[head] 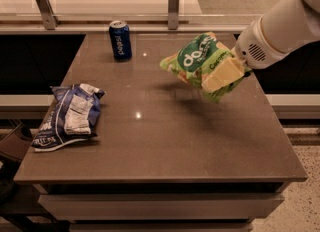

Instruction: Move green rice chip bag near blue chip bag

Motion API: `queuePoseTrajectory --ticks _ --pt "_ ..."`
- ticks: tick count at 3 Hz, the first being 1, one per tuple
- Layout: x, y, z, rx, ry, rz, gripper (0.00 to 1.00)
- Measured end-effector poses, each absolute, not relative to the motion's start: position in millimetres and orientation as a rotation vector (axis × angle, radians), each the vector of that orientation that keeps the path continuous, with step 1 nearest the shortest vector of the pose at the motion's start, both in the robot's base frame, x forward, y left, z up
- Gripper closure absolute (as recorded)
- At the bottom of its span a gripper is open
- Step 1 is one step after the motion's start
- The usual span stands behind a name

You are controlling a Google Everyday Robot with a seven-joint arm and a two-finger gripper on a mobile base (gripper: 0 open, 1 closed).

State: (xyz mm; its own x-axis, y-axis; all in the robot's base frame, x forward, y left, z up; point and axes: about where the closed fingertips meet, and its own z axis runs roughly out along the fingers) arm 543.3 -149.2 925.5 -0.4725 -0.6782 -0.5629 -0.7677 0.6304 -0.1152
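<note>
The green rice chip bag [192, 61] is light green with a dark green round logo. It hangs tilted in the air above the right half of the table, casting a shadow below. My gripper [223, 74] comes in from the upper right on a white arm and is shut on the bag's right end, with a yellowish finger [219, 76] lying across it. The blue chip bag [69, 116], wrinkly dark blue with white patches, lies flat near the table's left edge, well apart from the green bag.
A blue soda can [120, 39] stands upright at the back left of the brown table [165, 146]. A white counter with metal posts [173, 3] runs behind the table. A dark object [14, 146] sits off the table's left edge.
</note>
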Motion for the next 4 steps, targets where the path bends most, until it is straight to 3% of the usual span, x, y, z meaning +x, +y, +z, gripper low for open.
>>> queuePoseTrajectory --ticks 4 --pt "460.1 -41.4 911.7 -1.027 2.273 0.316 1.00"
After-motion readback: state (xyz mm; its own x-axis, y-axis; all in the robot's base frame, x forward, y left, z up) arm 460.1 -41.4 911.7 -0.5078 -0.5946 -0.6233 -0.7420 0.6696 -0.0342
